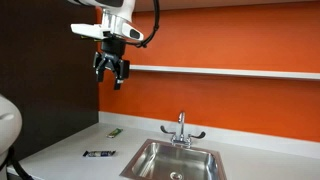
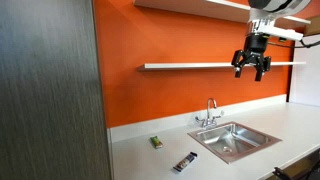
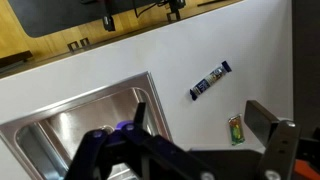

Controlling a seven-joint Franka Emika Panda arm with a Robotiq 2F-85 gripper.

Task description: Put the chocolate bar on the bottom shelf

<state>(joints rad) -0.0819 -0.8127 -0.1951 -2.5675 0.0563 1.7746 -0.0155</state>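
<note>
The chocolate bar [image 1: 99,153] is a small dark wrapped bar lying flat on the grey-white countertop, left of the sink; it also shows in an exterior view [image 2: 185,162] and in the wrist view [image 3: 210,80]. The bottom shelf [image 1: 230,71] is a long white board on the orange wall, seen too in an exterior view [image 2: 190,66]. My gripper [image 1: 112,75] hangs high in the air, level with that shelf and far above the bar; it also shows in an exterior view [image 2: 251,68]. Its fingers [image 3: 205,125] are spread apart and hold nothing.
A steel sink [image 1: 178,160] with a faucet [image 1: 181,128] is set into the countertop [image 1: 60,155]. A small light-green flat item [image 1: 115,131] lies near the wall, also in the wrist view [image 3: 236,129]. A dark panel [image 1: 45,70] bounds the counter's end. A higher shelf [image 2: 200,6] runs above.
</note>
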